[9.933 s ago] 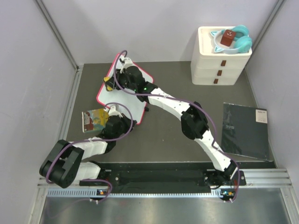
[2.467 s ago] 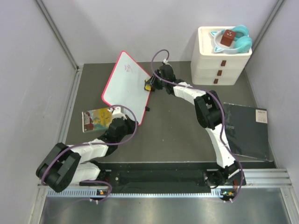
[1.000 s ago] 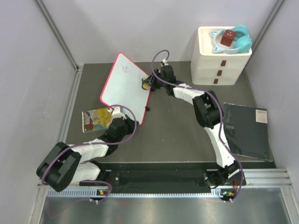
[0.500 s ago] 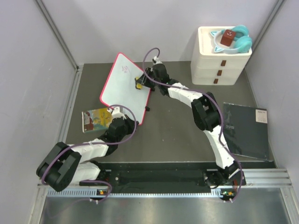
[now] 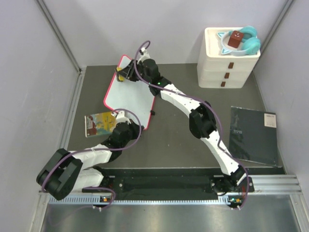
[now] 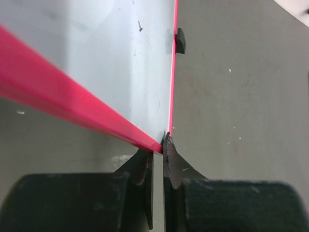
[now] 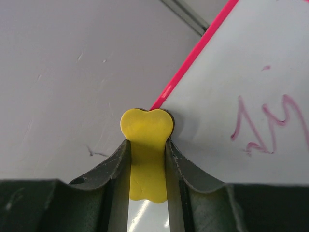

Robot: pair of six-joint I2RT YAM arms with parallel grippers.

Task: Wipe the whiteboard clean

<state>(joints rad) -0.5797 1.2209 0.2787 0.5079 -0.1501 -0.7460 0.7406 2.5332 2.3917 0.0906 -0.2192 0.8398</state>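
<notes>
The whiteboard [image 5: 129,99], white with a thin red frame, lies tilted at the table's far left. My left gripper [image 5: 139,127] is shut on its near corner; the left wrist view shows the fingers [image 6: 158,147] pinching the red frame [image 6: 72,104], with the corner lifted. My right gripper [image 5: 123,75] is shut on a yellow eraser [image 7: 146,159] at the board's far left edge [image 7: 193,58]. Red handwriting [image 7: 270,125] shows on the board just right of the eraser. A small black clip [image 6: 179,41] sits on the board's right edge.
A white drawer unit [image 5: 224,65] stands at the back right, with a teal object and a red block on top. A dark sheet [image 5: 253,135] lies at the right. A colourful booklet [image 5: 98,124] lies beside the left arm. Grey walls close in the left and back.
My right gripper has carried the yellow eraser leftward, from beside the board's right edge across its top to the far left edge. The left gripper keeps its hold on the corner.
</notes>
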